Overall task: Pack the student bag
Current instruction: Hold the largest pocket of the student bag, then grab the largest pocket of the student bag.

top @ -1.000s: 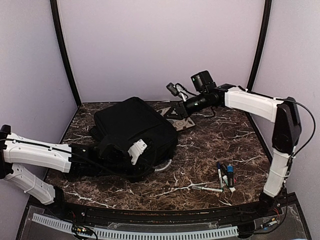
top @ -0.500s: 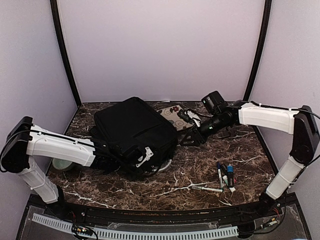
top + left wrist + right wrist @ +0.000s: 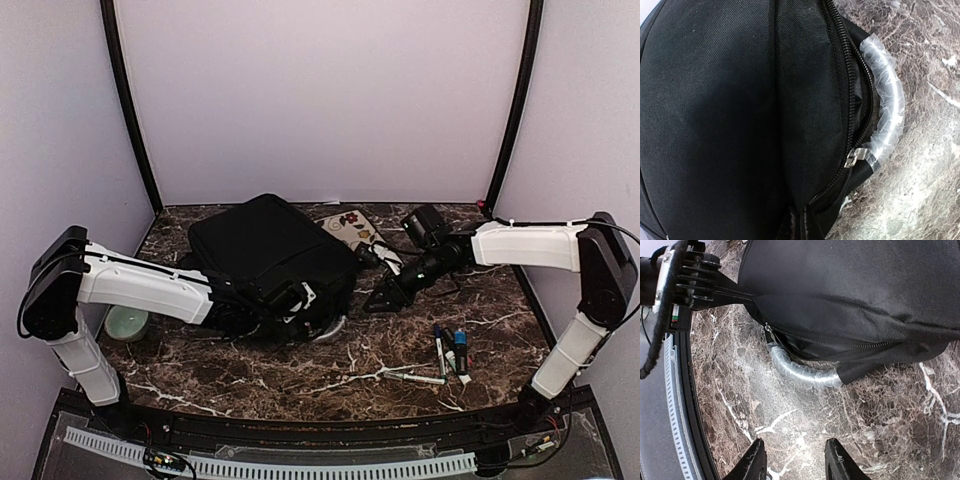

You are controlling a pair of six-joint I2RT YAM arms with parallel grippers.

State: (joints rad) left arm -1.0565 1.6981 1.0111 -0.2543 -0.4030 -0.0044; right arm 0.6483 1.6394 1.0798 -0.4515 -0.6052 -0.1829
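Marble table [image 3: 300, 372], student bag [image 3: 265, 245], markers [image 3: 450, 352], patterned pouch [image 3: 350, 228], pale green bowl [image 3: 125, 322]

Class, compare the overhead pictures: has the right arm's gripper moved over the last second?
Yes. The right gripper swung from the back wall toward the near edge, closer to the unmoved coloured marker pens.

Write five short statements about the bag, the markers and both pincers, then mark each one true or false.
1. The student bag is zipped fully shut. False: its zipper gapes open beside the handle.
2. The markers lie on the table, outside the bag. True.
3. The right pincer holds a marker. False: its fingers stand apart over bare table, with nothing between them.
4. The bag's curved handle is wrapped in clear plastic. True.
5. The left pincer is wide open. False: it is closed, with its tips at the bag's edge near the zipper.
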